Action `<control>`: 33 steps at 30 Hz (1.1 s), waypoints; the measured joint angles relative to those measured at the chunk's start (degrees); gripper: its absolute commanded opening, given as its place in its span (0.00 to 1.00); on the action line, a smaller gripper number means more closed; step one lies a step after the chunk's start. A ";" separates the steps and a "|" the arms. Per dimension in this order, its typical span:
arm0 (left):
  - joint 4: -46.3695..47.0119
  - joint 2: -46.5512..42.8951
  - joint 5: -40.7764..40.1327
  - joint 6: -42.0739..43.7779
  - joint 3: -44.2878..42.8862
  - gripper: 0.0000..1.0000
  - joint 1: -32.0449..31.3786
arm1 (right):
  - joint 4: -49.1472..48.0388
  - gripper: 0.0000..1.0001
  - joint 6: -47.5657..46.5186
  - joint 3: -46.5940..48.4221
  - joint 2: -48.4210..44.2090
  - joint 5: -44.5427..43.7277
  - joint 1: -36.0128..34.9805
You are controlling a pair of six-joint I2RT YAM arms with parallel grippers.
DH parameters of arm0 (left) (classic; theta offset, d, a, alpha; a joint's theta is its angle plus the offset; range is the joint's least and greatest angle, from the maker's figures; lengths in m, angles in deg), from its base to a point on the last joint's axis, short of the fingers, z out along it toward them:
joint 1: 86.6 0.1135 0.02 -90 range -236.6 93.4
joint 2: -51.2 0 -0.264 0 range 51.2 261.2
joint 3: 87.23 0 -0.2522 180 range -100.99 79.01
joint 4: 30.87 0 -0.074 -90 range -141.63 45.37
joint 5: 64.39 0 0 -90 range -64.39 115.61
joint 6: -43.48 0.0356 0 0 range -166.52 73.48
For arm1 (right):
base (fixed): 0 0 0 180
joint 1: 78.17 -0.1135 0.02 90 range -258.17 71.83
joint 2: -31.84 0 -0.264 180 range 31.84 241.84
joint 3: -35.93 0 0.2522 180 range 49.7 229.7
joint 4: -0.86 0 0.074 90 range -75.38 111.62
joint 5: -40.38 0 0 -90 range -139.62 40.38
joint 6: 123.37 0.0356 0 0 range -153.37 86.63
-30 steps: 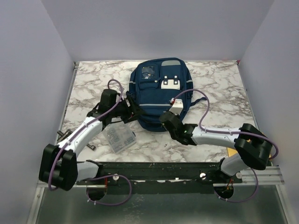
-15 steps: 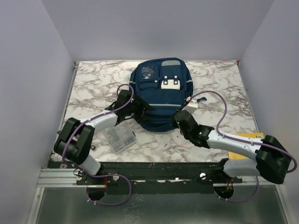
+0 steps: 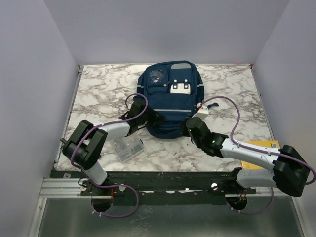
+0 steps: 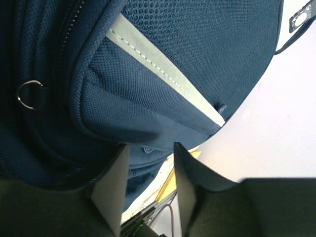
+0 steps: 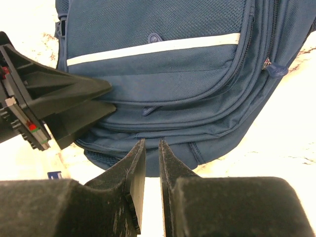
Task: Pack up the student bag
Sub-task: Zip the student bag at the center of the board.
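The navy student bag [image 3: 170, 96] lies flat at the middle back of the marble table, front pockets up. My left gripper [image 3: 151, 118] is at its lower left side. In the left wrist view the left gripper [image 4: 150, 165] is open, its tips right under the bag's bulging fabric [image 4: 148, 89]. My right gripper [image 3: 186, 127] is at the bag's near edge. In the right wrist view the right gripper [image 5: 148, 148] has its jaws almost together, a thin empty gap between them, with the tips at the bag's bottom seam [image 5: 163, 133]. The left gripper's black body [image 5: 54, 106] shows there on the left.
A small clear plastic box [image 3: 127, 146] of small parts lies near the front left, beside the left arm. A flat yellow thing [image 3: 261, 148] lies under the right arm at the front right. Side walls close in the table left and right.
Both arms are still stretched forward to the bag. The left gripper slid right along the bag's lower left side; the right gripper shifted a little right at its near edge.
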 measured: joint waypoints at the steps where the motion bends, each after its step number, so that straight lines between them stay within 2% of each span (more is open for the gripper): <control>1: 0.57 0.33 -0.28 -0.35 0.11 0.51 -0.13 | 0.00 0.21 0.00 0.00 0.02 0.28 0.00; 3: 1.81 0.94 -1.03 -1.18 0.24 0.51 -0.50 | -0.02 0.21 0.00 0.00 0.02 0.70 0.00; 5: 2.67 1.07 -1.92 -1.90 0.57 0.46 -0.92 | -0.02 0.21 0.00 0.00 0.07 1.09 0.00; 8: 3.45 1.46 -3.10 -2.12 0.74 0.19 -1.33 | -0.02 0.30 0.09 0.07 0.68 1.60 0.00; 10: 4.22 2.21 -3.69 -1.79 1.05 0.06 -1.46 | 0.07 0.48 0.28 0.37 1.73 1.99 0.00; 11: 4.90 2.45 -3.93 -1.25 1.36 0.00 -1.51 | 0.07 0.54 0.31 0.52 2.23 2.47 0.02; 13: 8.79 2.47 -4.85 -1.16 2.93 0.00 -1.60 | 0.17 0.60 0.20 0.83 2.86 3.48 0.02; 16: 11.45 1.42 -5.27 -1.01 4.57 0.00 -1.64 | -0.39 0.62 0.11 0.90 2.93 4.50 0.02; 24: 13.18 -4.22 -4.66 -4.44 6.43 0.00 -1.70 | -7.41 0.47 -0.37 0.98 5.79 4.76 0.59; 33: 14.69 -7.32 -2.45 -6.73 7.74 0.00 -1.70 | -14.80 0.46 0.90 0.37 10.51 3.54 1.51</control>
